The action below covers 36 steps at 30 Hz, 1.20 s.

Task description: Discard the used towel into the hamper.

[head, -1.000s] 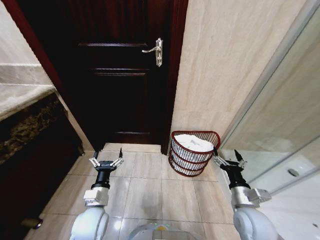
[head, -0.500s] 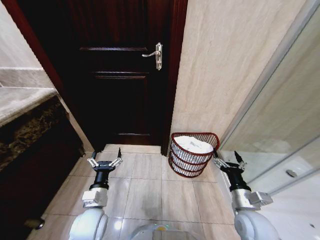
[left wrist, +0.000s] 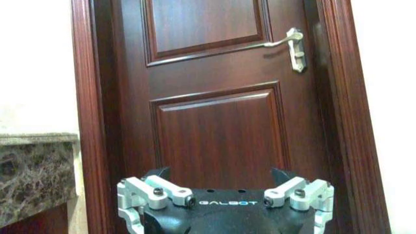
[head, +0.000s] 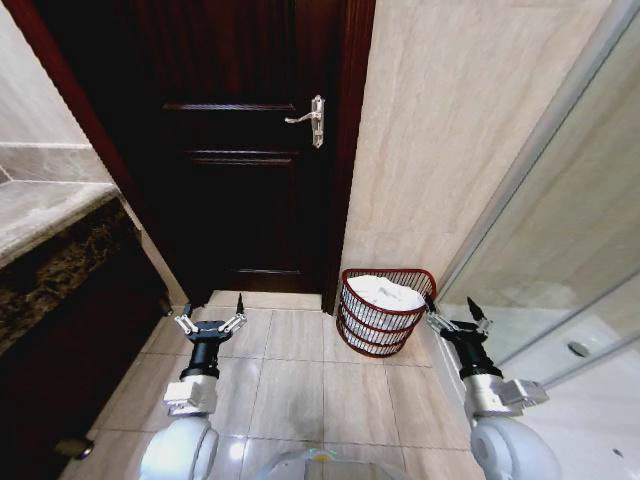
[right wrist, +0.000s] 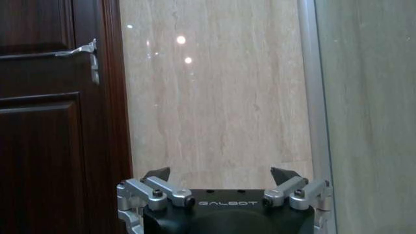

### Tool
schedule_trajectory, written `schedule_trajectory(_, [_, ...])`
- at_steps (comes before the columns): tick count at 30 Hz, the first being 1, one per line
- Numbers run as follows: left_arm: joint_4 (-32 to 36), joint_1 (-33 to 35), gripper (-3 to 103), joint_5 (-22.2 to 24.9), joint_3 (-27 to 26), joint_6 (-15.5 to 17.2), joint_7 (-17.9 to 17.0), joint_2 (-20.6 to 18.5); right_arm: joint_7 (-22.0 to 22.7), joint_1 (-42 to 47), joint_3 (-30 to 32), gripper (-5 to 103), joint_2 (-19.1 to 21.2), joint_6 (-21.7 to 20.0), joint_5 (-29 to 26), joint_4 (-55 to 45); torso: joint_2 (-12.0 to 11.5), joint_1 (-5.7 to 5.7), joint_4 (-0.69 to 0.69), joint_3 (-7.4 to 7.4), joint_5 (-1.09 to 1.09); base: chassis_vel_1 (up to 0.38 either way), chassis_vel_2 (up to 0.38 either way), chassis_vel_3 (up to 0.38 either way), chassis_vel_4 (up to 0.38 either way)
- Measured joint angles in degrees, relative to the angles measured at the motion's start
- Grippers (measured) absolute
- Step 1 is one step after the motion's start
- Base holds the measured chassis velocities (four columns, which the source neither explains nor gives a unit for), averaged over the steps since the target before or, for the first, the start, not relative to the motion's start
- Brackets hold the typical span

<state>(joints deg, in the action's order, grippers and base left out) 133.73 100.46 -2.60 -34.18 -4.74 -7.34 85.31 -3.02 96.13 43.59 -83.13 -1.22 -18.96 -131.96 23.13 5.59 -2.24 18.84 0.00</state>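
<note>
Against the beige stone wall beside the dark wood door (head: 255, 150), our head view shows the round wire hamper (head: 381, 310) cradling a white towel (head: 386, 292); both have slid slightly down-frame as we moved. Left gripper (head: 209, 322) and right gripper (head: 456, 317) hover spread over glossy tiles. From each wrist, we see parted fingers (left wrist: 156, 174) (right wrist: 158, 173).

Left arm: stretched forward and low on the robot's left side.
Left claw (head: 209, 322): fingers spread wide apart, nothing between them.
Right arm: stretched forward and low on the right side.
Right claw (head: 455, 319): fingers spread wide apart, nothing held.
</note>
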Motion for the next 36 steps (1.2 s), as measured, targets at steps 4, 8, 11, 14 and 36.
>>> schedule_trajectory(4, [-0.1,-0.2,100,0.0,0.3,0.1,0.0,0.1,0.0,0.2,-0.1,100,0.0,-0.1,0.0,-0.2,1.1,0.36,0.0,0.74,0.0,0.0,0.0,0.0,0.0])
schedule_trajectory(8, [-0.1,-0.2,100,0.0,0.3,0.2,0.0,0.1,0.0,0.3,-0.1,100,0.0,-0.1,0.0,-0.3,1.8,0.61,0.0,1.21,0.0,0.0,0.0,0.0,0.0])
schedule_trajectory(11, [-0.1,-0.2,100,0.0,0.4,0.2,0.1,0.2,0.1,0.7,0.1,100,0.0,-0.7,0.0,-1.0,2.5,0.91,0.0,1.61,0.0,0.0,0.0,0.0,0.0])
schedule_trajectory(14, [0.0,-0.2,100,0.0,0.6,0.3,0.1,0.2,0.2,1.1,0.1,100,0.2,-1.4,-0.2,-1.6,3.2,1.16,0.0,2.03,0.0,0.0,0.0,0.0,0.0])
schedule_trajectory(36, [0.9,-0.1,100,-0.5,1.1,1.0,0.1,0.4,0.9,1.5,0.2,100,1.0,-2.2,-2.2,-2.2,8.5,3.22,0.0,5.29,0.0,0.0,0.0,0.0,0.0])
